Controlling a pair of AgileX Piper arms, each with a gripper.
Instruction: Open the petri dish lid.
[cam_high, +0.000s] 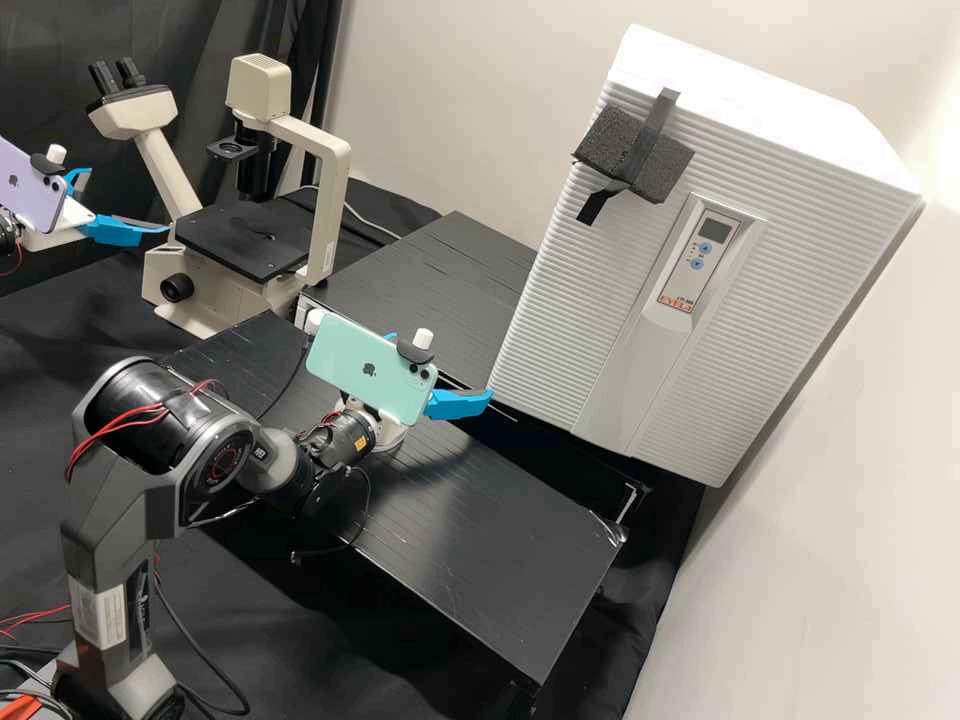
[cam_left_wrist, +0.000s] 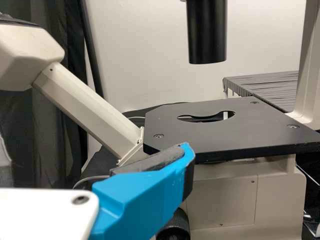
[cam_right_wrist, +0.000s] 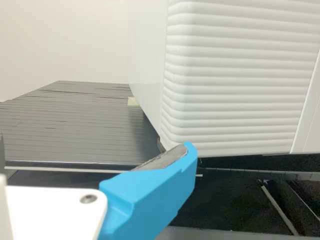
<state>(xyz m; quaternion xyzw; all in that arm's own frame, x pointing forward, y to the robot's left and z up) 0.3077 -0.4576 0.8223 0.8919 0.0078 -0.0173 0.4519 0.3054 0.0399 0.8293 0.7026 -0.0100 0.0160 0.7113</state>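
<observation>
Pointing toward the right of the frame in the high view, the left gripper (cam_high: 127, 201) stands open at upper left, near a cream microscope (cam_high: 330, 220). Near the center, the right gripper (cam_high: 441, 366) also stands open, aimed right, toward a large white cabinet (cam_high: 560, 320). Where the petri dish lid lies, and how its long axis runs, cannot be told.

The cabinet, the one large container, fills much of the right of the frame, its ribbed front shut and its contents impossible to tell. Its control panel (cam_high: 678, 285) runs from upper right to lower left and carries one display (cam_high: 715, 231) and two blue buttons. One dark foam block (cam_high: 605, 145) lies against the front near its top, under black tape (cam_high: 655, 120).

Two phones ride on the arms: one lavender (cam_high: 28, 195) at the left edge, one mint (cam_high: 340, 365) at the center, its long axis sloping down to the right. The single microscope has two eyepieces (cam_high: 103, 78) at upper left and one flat black stage (cam_left_wrist: 225, 140) with a rounded opening, seen in the left wrist view. Two black benches slant toward the lower right.
</observation>
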